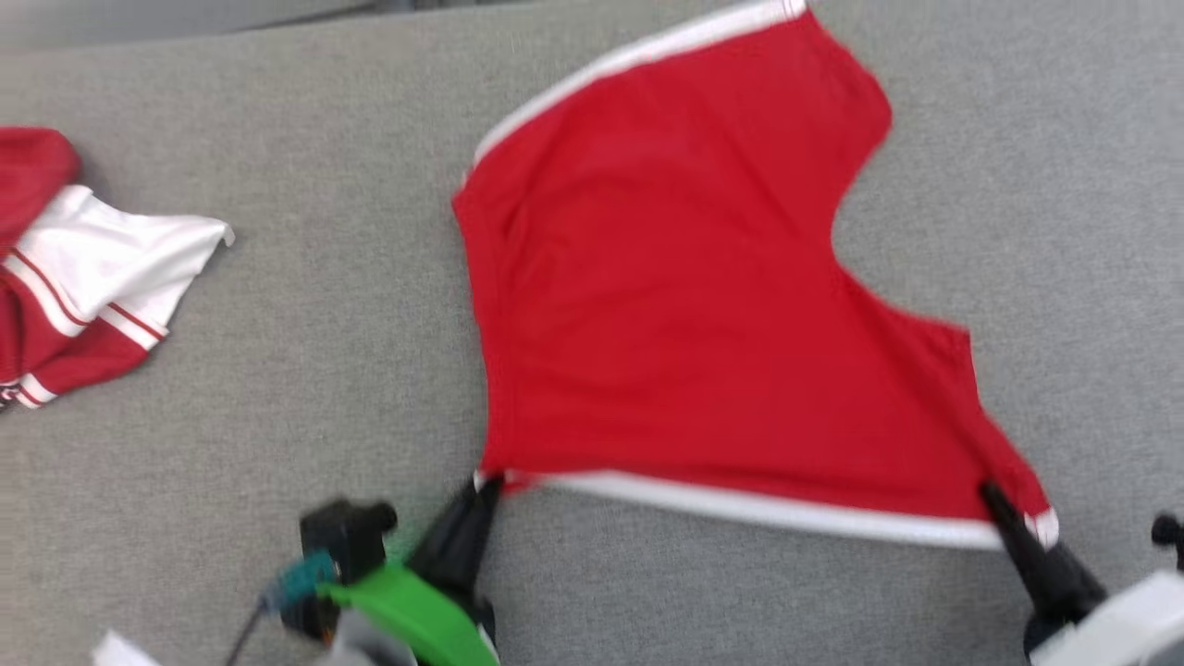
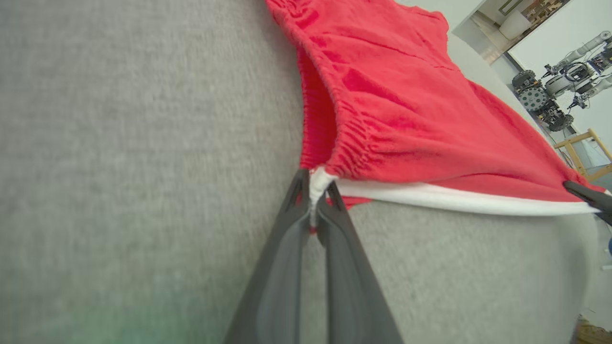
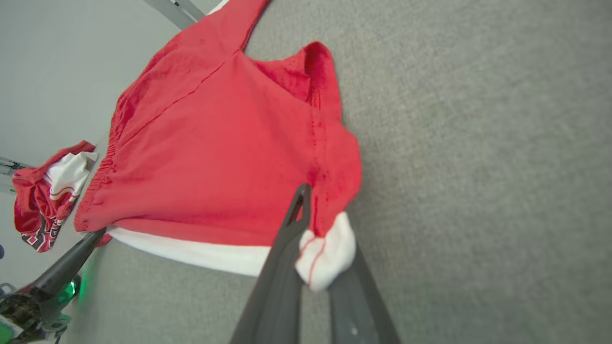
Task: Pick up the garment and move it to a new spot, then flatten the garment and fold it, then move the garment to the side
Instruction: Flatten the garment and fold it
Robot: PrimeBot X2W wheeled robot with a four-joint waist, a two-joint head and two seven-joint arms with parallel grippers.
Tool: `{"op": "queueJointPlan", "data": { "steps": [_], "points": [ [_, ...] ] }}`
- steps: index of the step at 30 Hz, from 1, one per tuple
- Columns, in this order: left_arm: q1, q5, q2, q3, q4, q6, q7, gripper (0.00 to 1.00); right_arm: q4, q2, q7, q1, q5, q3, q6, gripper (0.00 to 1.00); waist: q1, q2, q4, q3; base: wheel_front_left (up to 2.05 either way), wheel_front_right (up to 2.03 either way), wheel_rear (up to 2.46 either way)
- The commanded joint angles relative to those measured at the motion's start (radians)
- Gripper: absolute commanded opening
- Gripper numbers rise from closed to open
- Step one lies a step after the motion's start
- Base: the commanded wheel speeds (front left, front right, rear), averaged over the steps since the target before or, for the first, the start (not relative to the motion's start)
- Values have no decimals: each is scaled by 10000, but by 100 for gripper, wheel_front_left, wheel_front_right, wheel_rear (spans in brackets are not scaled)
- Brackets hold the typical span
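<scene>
Head view: left pincer [image 1: 489,484], right pincer [image 1: 991,489] pinch garment [image 1: 694,305] corners.

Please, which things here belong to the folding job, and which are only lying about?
In the job: red fabric shorts with white side stripes, gripped at two corners by left end effector and right end effector.
Lying about: crumpled red-and-white garment on the grey cloth surface, to the left.

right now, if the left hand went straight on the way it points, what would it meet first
The red shorts. The left hand is shut on their white-trimmed corner, and the gathered waistband lies directly ahead of its fingers, so it would likely just bunch that cloth.
</scene>
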Motion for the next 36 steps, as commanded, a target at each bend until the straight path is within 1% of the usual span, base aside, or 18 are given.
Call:
{"op": "queueJointPlan", "data": {
  "steps": [1, 3, 5, 7, 10, 11, 14, 16, 19, 22, 25, 30, 32, 36],
  "points": [
    [1387, 45, 179, 40, -186, 496, 100, 0, 31, -205, -158, 957, -1, -163, -41, 0, 2, 0, 276, -2277, 0, 0, 0],
    [2467, 167, 271, 300, -1144, 1128, 64, 0, -165, -130, -372, 2326, 168, -416, -43, 0, 2, 0, 482, -2604, 0, 0, 0],
    [3290, 89, 364, 534, -2067, 1549, 20, 0, -527, -59, -606, 3334, 335, -826, -44, 0, 2, 0, 648, -2633, 0, 0, 0],
    [3824, 33, 441, 786, -2861, 1915, 6, 0, -905, -42, -738, 3860, 474, -1288, -47, 0, 2, 0, 719, -2462, 0, 0, 0],
    [3838, -73, 524, 988, -3632, 2118, 125, 0, -1215, -185, -555, 3765, 459, -1751, -93, 0, 2, 0, 825, -2108, 0, 0, 0],
    [3637, -272, 454, 1103, -3843, 2157, 275, 0, -1295, -275, -390, 3414, 391, -1903, -95, 0, 2, 0, 862, -1914, 0, 0, 0],
    [2825, -293, 479, 1238, -4190, 2274, 833, 0, -1320, -452, 331, 2279, 169, -2057, -93, 0, 2, 0, 1055, -1344, 0, 0, 0],
    [2228, -225, 381, 1208, -4233, 2284, 1239, 0, -1137, -485, 888, 1347, -26, -2056, -92, 0, 2, 0, 1301, -1040, 0, 0, 0],
    [864, -172, 59, 1024, -4123, 1850, 1842, 0, -821, -425, 1876, -540, -243, -2096, -34, 0, 2, 0, 1720, -218, 0, 0, 0],
    [-43, -9, -237, 885, -3518, 1627, 2136, 0, -220, -287, 2712, -1907, -720, -1905, -32, 0, 2, 0, 2018, 202, 0, 0, 0],
    [-880, 69, -519, 916, -2796, 1512, 2271, 0, 362, 46, 3352, -3282, -1055, -1820, -31, 0, 2, 0, 2233, 493, 0, 0, 0],
    [-1873, 19, -977, 784, -1716, 1180, 2599, 0, 1452, 434, 4139, -4956, -1769, -1666, -28, 0, 2, 0, 2396, 897, 0, 0, 0],
    [-2169, 13, -1148, 705, -1277, 1081, 2709, 0, 1804, 497, 4372, -5427, -2071, -1616, -26, 0, 2, 0, 2458, 979, 0, 0, 0],
    [-2621, 44, -1466, 666, -616, 861, 2608, 0, 2269, 639, 4716, -6049, -2371, -1596, -23, 0, 2, 0, 2500, 1075, 0, 0, 0]
  ]
}}
